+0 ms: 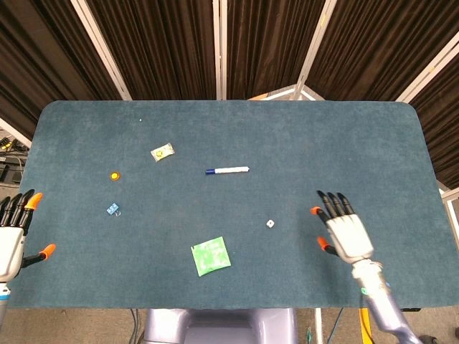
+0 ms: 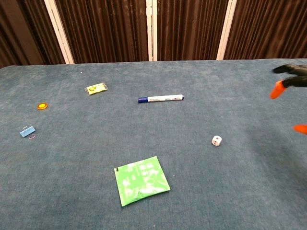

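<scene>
Right hand (image 1: 346, 233) spread flat, holding nothing, above blue felt table (image 1: 323, 143); small white die (image 1: 270, 223) lies nearest, apart. Left hand (image 1: 11, 233) likewise spread, at table's left edge. No containers.

Bench (image 1: 344, 136): covered in plain teal-blue felt. Right hand (image 1: 346, 233): pale grey palm, black fingers (image 1: 330, 203), orange tips on thumb and one finger; orange tips also seen in the chest view. Left hand (image 1: 10, 235): coloured the same. Die (image 1: 270, 223): white with dark pips. Marker (image 1: 227, 170): white barrel, blue cap. Packet (image 1: 211, 256): bright green, printed in white. Small sachet (image 1: 162, 152): pale with a yellow mark. Disc (image 1: 115, 175): orange. Clip (image 1: 112, 209): light blue. Backdrop curtains (image 1: 165, 50): dark brown, finely striped, divided by white posts.
</scene>
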Controlling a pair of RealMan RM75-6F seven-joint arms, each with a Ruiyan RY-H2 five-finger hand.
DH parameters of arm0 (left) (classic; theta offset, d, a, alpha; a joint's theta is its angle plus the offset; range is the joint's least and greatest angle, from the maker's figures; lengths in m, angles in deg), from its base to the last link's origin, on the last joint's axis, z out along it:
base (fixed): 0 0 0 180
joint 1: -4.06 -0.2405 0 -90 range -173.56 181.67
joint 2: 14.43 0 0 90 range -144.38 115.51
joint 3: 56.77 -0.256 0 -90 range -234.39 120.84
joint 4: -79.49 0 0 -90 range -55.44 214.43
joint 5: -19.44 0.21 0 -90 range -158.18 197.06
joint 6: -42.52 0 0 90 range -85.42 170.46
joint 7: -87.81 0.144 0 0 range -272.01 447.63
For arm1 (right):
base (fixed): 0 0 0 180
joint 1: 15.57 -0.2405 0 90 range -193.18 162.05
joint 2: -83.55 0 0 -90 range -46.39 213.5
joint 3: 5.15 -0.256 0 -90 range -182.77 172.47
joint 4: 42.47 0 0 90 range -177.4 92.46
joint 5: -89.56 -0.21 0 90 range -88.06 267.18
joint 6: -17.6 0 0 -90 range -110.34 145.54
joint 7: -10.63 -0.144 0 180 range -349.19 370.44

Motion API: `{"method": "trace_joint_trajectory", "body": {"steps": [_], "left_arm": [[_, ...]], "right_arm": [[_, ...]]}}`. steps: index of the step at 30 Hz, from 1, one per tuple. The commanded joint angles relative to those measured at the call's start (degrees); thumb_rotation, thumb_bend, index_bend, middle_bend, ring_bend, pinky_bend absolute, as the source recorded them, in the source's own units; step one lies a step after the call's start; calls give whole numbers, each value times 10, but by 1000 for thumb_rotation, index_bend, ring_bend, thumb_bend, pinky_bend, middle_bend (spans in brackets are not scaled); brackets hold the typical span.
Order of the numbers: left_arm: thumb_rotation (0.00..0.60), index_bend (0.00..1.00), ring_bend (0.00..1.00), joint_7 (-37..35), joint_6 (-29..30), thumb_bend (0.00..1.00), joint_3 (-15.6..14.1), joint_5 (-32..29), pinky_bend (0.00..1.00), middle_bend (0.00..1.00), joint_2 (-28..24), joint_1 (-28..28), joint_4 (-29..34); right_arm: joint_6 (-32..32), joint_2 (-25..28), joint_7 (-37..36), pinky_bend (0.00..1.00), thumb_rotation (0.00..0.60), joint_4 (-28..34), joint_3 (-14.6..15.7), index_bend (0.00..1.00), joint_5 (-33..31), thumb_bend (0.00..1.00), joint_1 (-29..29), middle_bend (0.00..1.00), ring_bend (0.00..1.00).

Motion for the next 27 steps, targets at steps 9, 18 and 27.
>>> {"method": "trace_joint_trajectory", "body": {"steps": [9, 18, 27], "left_arm": [[600, 0, 0, -28, -6, 106, 2, -7, 0, 0, -6, 2, -10], [600, 0, 0, -39, -14, 106, 3, -12, 0, 0, -7, 4, -16], [600, 0, 0, -31, -20, 106, 2, -15, 0, 0, -2, 7, -17]], "right_arm": [[-83, -113, 210, 0, 600, 15, -53, 326, -178, 198, -102, 43, 0], [-104, -161, 224, 0, 600, -48, -49, 374, -220, 194, -139, 82, 0], [-126, -161, 192, 0, 600, -81, -39, 380, -224, 179, -157, 94, 0]]}}
